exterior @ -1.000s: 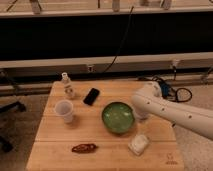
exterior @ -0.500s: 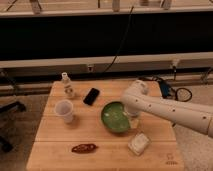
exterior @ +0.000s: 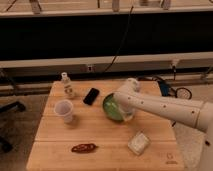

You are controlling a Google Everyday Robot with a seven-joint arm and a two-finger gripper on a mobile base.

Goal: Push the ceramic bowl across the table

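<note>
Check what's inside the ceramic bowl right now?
The visible left part of the ceramic bowl shows only green glaze, nothing in it. The white arm crosses its right side, with the gripper at the bowl, so the rest of the inside is hidden.

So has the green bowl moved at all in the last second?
Yes. The ceramic bowl has slid toward the back of the table, closing toward the black phone, with the end effector at its right side.
</note>
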